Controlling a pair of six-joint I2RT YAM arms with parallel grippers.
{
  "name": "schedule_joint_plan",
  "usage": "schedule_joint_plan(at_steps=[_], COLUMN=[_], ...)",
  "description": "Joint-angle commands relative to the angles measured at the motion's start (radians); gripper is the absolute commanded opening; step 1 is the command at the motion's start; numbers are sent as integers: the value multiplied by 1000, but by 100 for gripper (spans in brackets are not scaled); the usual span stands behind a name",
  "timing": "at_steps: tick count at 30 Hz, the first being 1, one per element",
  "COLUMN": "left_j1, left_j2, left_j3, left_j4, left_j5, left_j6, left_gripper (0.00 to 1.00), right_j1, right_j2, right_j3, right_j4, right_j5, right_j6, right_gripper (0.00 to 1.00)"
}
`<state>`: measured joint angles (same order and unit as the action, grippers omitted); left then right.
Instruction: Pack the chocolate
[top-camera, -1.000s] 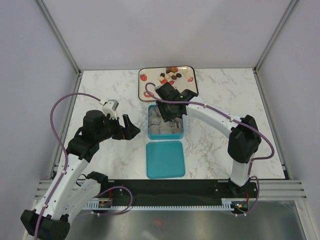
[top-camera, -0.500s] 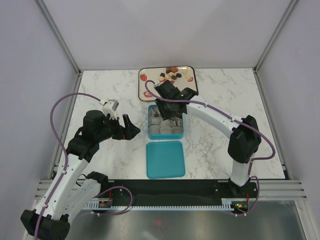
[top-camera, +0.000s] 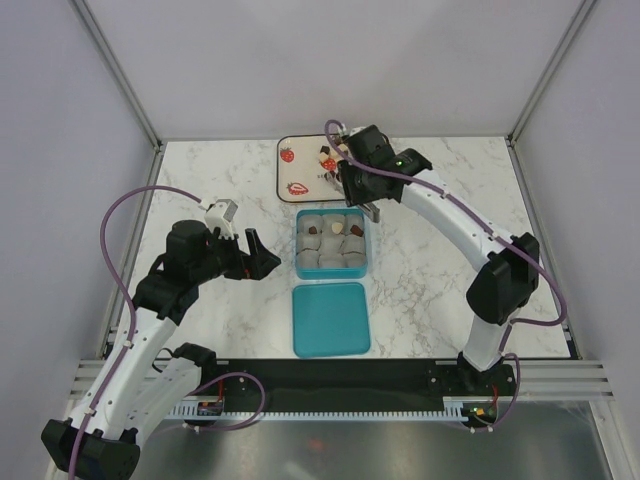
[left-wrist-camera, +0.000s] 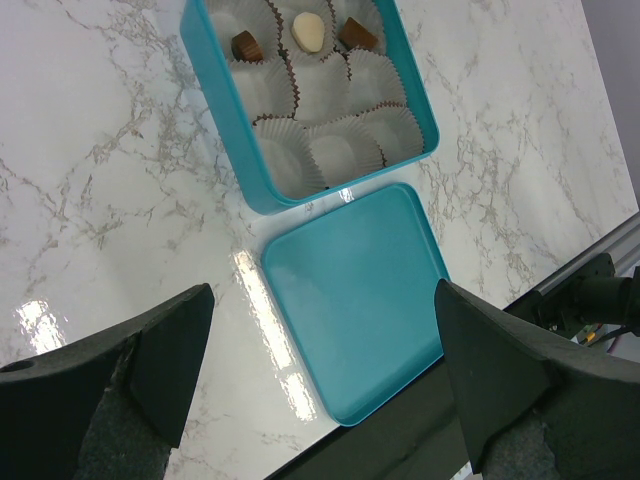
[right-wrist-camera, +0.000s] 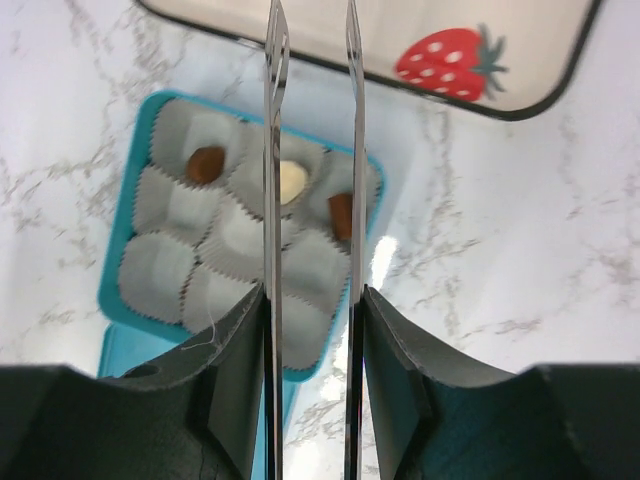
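The square teal box (top-camera: 298, 243) with rounded corners sits open on the white marbled counter (top-camera: 220, 190). Its flat teal lid (top-camera: 330, 318) lies just on the near side of it, presumably parked there so the pleated white paper cups (left-wrist-camera: 335, 150) are reachable from above. The right pincer (right-wrist-camera: 310, 15), two thin metal blades, hangs above the box's far edge with the blades slightly apart and nothing seen between them. That fits a reach toward the cream, black-rimmed tray (top-camera: 300, 168) just beyond the box, where loose chocolate pieces (top-camera: 327, 156) lie among printed strawberries. The left pincer (top-camera: 264, 250) hovers to the left of the box, spread wide and empty, likely held clear of the other arm's path. Three chocolates occupy the box's far row, one per cup: a glossy milk-brown piece (left-wrist-camera: 246, 45) on the left, a smooth oval white one (left-wrist-camera: 308, 32) in the middle, and an angular brown one (left-wrist-camera: 357, 33) on the right. The two nearer rows of cups are empty
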<state>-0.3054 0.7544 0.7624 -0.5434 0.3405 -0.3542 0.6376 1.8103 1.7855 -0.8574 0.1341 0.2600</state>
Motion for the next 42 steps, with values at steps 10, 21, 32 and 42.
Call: schedule_joint_plan(at_steps=[10, 21, 32, 42], left_j1=[-3, -1, -1, -1], left_j2=[-9, -6, -4, -3], left_j3=[-2, 0, 0, 0], left_j4=[10, 11, 10, 10], left_j5=[-3, 0, -1, -1], left_j6=[26, 27, 29, 31], left_gripper=[100, 100, 100, 100], right_j1=[-157, -159, -159, -167], right_j2=[179, 326, 383, 452], right_j3=[201, 262, 268, 311], right_j4=[15, 26, 50, 54], right_j5=[-13, -25, -5, -42], right_j6=[-48, -90, -103, -105], right_gripper=[49, 50, 52, 52])
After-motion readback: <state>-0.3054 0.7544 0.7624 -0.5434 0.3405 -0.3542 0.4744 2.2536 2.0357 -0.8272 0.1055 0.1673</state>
